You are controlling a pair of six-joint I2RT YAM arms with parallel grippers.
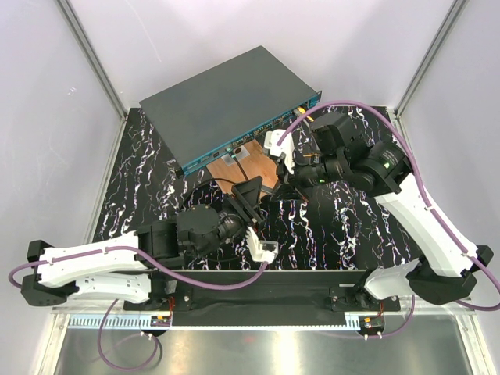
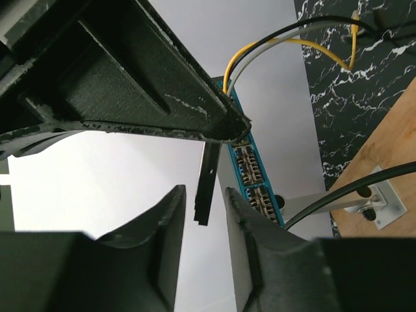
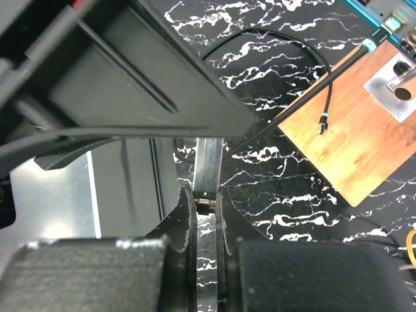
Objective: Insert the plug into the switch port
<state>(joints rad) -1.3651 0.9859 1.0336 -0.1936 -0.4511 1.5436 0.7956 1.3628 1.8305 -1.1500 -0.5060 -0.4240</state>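
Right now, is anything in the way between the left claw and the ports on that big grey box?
The right gripper partly blocks it. A thin dark strip hangs between the fingers of the open left gripper; past it the switch shows part of its teal port row. Yellow and white cables arc above.

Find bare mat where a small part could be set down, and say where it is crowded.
Bare: the left strip of the mat, between the switch and the left arm; the near patch between left arm and right arm. Crowded: the board in front of the switch, where both arms reach in.
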